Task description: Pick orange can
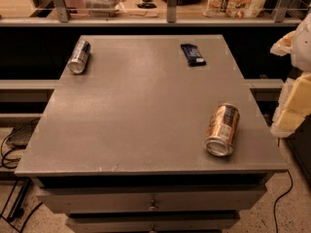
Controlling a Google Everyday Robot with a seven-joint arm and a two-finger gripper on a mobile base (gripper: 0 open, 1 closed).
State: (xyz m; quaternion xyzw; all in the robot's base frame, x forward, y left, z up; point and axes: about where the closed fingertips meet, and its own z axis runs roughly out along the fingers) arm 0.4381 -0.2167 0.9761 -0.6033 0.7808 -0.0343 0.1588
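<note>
Orange can [222, 129] lies sideways on table [136, 110], long axis front-to-back, silver end facing the front edge. Gripper [295, 103] right of can, off table; it is open.

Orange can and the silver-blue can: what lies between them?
Camera view: only bare tabletop between the orange can and the silver-blue can; the dark blue wrapper lies off that line. The gripper is in view at the right edge.

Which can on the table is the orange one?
The orange can near the front right edge; the silver-blue can lies back left. Hand partly in view.
</note>
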